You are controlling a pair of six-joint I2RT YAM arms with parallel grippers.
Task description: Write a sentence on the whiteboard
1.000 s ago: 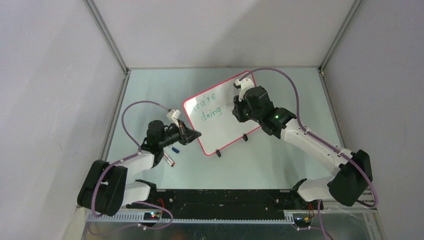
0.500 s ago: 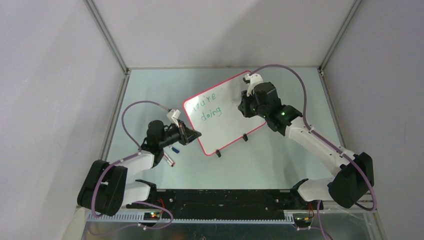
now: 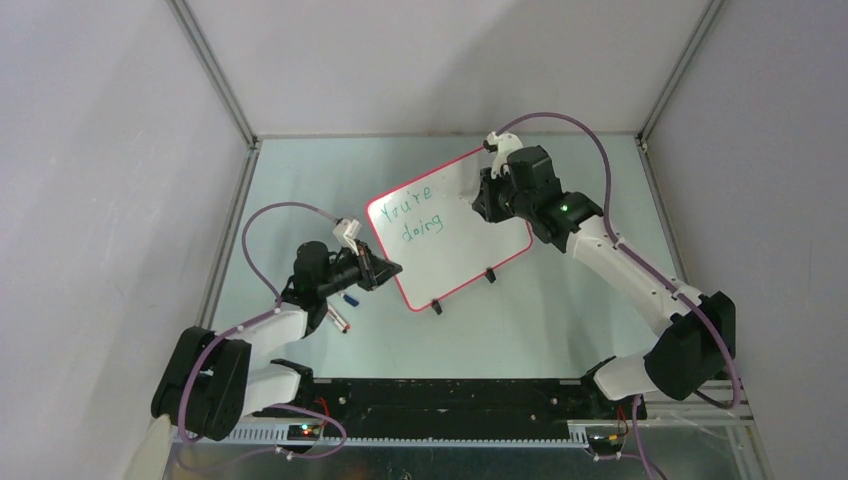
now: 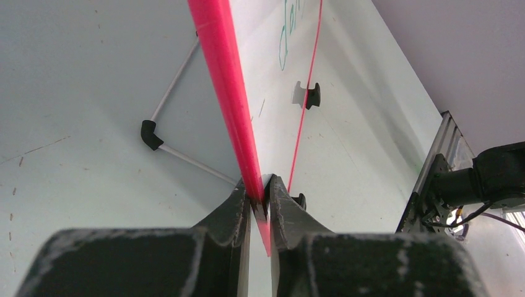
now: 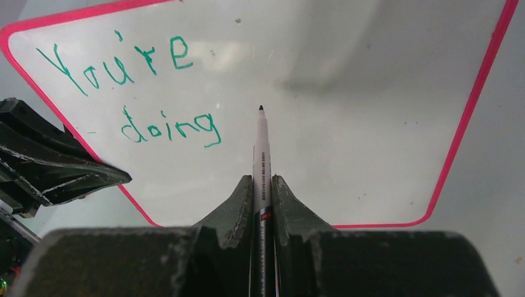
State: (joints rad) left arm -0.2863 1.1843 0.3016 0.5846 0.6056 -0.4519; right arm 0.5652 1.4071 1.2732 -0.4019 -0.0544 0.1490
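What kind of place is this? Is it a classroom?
Probably a robot test booth, not a classroom. Plain walls on metal rails box in a table, a left arm and a right arm are bolted at its near edge, and they work on a whiteboard.

"You're doing" (green) on whiteboard (image 5: 371, 117)

Glossy whiteboard (image 5: 371, 124) (matt pink plastic rim (image 5: 472, 105))

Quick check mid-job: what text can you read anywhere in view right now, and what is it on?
"You're": green handwriting, top line on the whiteboard.
"doing": green handwriting, the line below it on the same board.
Print on the marker barrel: too small to read.
No other readable text.
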